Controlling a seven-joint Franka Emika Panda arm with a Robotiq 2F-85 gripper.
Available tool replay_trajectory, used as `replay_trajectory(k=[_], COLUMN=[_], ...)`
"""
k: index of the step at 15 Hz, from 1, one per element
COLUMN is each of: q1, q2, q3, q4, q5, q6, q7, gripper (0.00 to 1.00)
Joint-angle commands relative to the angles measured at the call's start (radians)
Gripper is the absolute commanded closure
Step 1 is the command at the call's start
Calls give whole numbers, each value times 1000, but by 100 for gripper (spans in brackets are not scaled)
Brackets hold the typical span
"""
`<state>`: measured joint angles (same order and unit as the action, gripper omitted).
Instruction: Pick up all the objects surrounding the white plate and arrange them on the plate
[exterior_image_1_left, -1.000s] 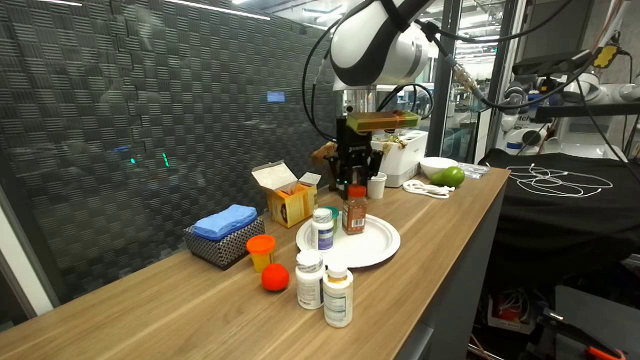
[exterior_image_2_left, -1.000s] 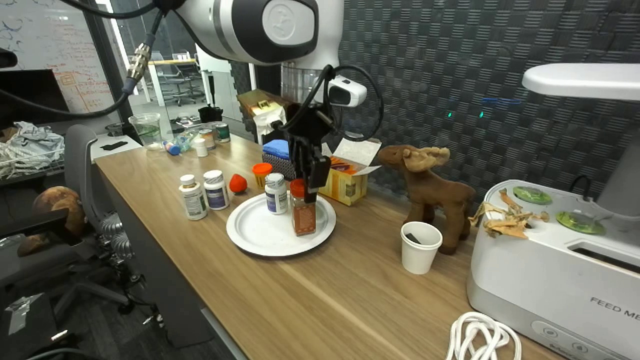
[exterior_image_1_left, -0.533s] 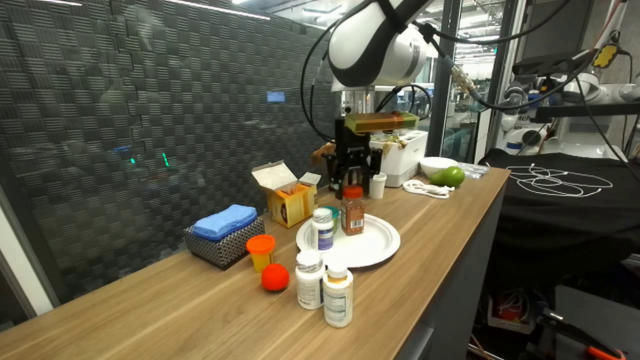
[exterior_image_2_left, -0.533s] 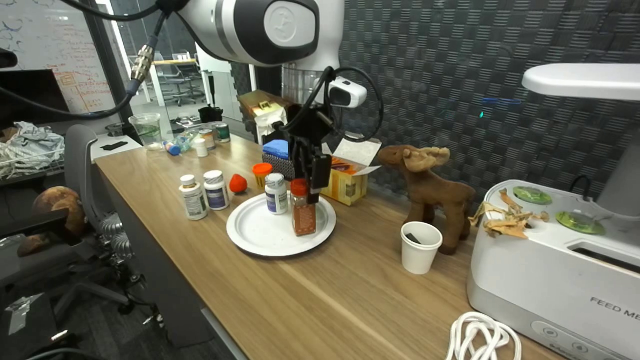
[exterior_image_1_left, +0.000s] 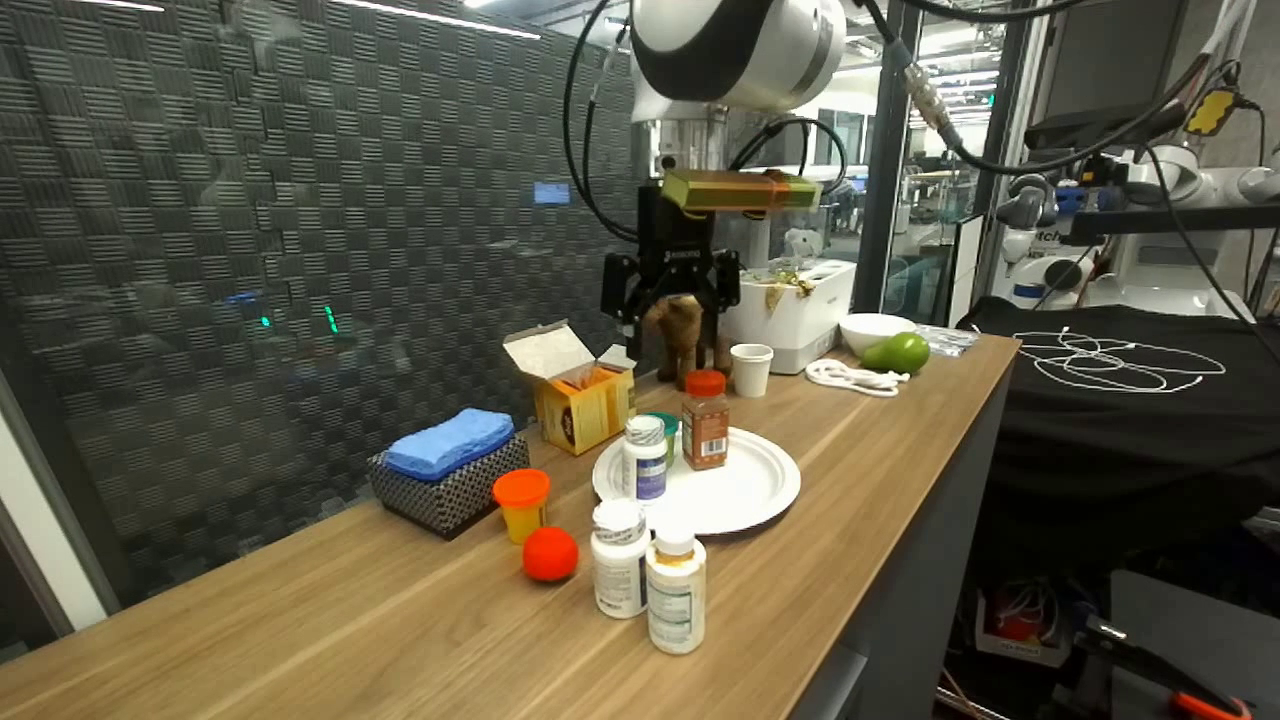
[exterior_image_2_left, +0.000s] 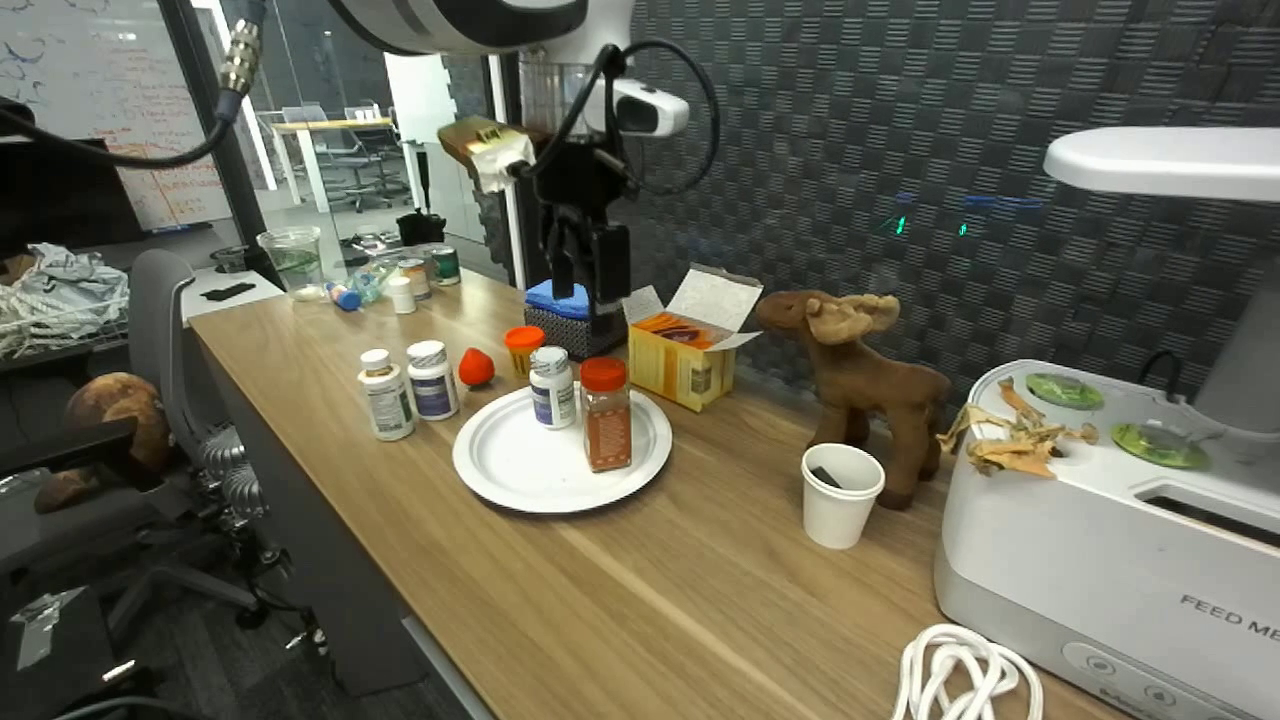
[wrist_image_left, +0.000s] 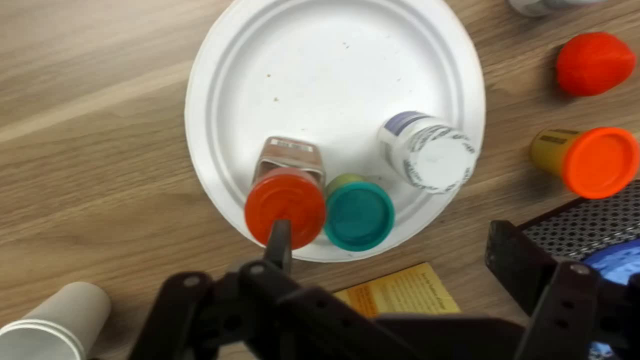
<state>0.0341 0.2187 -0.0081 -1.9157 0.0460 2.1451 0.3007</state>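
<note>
Exterior view | red-topped jar (exterior_image_1_left: 706, 430) on plate (exterior_image_1_left: 752, 488) | below pincer (exterior_image_1_left: 670, 343), apart

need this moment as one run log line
fingers: open, empty | on white plate: red-topped jar, teal-lidded tub, pill bottle | to place: two white bottles, orange-lidded tub, red roundish item

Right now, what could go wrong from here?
The wide-capped white bottle and narrow-capped white bottle stand close together off the plate, so grasping one might topple the other. The rounded red ball could roll if nudged. The red-topped jar stands close beside the teal-lidded tub; placing more there may knock either.
</note>
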Motion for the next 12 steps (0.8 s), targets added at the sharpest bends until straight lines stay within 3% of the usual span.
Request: replay_trajectory(k=[1, 9, 12], q1=[32, 110, 125], q2=[-83, -201, -215], q3=[41, 144, 163], q4=[-26, -154, -200], q5=[51, 87, 79], q6=[-56, -161, -135], q7=[7, -88, -140], gripper=[0, 0, 0])
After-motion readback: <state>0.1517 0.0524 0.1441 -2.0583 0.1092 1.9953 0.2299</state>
